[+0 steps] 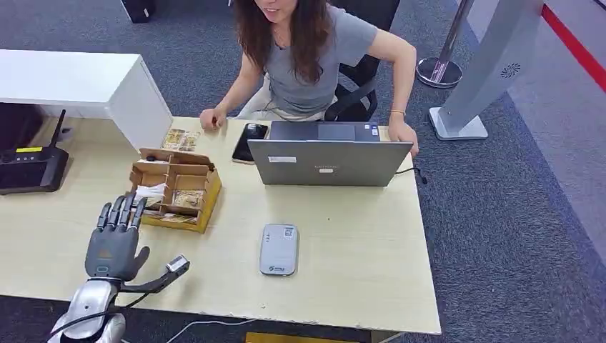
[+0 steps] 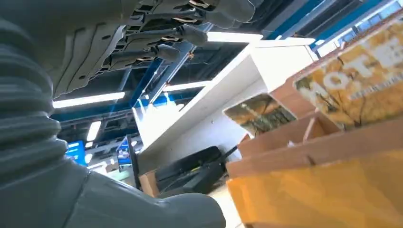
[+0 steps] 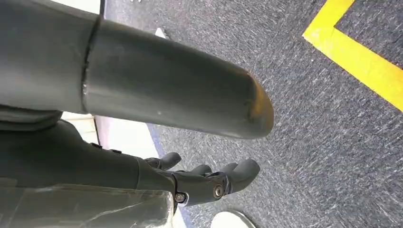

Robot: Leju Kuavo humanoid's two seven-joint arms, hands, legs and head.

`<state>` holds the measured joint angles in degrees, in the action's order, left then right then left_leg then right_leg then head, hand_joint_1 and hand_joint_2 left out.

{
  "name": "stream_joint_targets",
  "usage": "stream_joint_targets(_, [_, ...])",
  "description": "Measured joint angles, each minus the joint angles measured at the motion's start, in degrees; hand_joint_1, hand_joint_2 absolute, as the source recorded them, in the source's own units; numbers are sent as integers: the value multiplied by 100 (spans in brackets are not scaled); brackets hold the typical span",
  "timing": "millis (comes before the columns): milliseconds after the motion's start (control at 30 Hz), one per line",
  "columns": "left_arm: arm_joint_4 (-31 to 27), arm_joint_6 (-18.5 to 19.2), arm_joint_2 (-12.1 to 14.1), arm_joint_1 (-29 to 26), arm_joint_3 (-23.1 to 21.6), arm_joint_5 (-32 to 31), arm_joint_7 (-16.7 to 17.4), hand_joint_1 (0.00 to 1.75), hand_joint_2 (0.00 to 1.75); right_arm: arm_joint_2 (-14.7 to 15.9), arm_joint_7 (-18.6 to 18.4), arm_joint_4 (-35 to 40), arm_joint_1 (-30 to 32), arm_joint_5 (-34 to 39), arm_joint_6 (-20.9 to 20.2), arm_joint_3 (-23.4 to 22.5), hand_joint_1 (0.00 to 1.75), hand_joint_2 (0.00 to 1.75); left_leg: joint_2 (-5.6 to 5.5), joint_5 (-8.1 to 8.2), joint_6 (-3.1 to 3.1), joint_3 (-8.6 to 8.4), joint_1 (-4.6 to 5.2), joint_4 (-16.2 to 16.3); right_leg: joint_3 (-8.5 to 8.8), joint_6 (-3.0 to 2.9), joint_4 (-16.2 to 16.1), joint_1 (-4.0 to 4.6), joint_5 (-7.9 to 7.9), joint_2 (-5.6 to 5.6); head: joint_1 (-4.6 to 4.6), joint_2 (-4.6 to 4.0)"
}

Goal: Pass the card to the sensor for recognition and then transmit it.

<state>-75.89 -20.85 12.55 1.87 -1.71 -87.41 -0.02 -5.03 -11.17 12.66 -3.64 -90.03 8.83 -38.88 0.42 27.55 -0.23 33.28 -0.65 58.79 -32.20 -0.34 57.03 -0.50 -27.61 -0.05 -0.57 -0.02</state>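
A cardboard box [image 1: 207, 191] with several compartments holds yellow-patterned cards [image 1: 188, 199] and a white one [image 1: 149, 192]. My left hand [image 1: 114, 239] hovers over the table just in front of the box, fingers stretched out and apart, holding nothing. In the left wrist view its fingers [image 2: 180, 33] point toward the box [image 2: 328, 190], where a card [image 2: 361, 90] stands. The grey card sensor [image 1: 279, 249] lies flat on the table to the right of the hand. My right hand [image 3: 209, 179] hangs beside my body above the carpet, loosely curved and empty.
A person sits across the table behind a grey laptop [image 1: 329, 158], with a black phone [image 1: 249, 141] beside it. More cards [image 1: 180, 138] lie past the box. A white cabinet [image 1: 86, 82] and a black router [image 1: 32, 168] stand at the left.
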Motion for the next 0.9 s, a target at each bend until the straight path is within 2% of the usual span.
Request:
stream_joint_targets(733, [208,-11,-122,399,-606,-2,66,0,175,0,-7,37,-80,0,-59,157,0,0,0,0,0,-1,0,1,0,1,0,0,1,0,2,0])
stream_joint_targets(900, [214,-11,-125,404,-612,-2,68,0,175,0,-7,37,-80,0,-59,157,0,0,0,0,0,0,0,1,0,1,0,0,1,0,2,0])
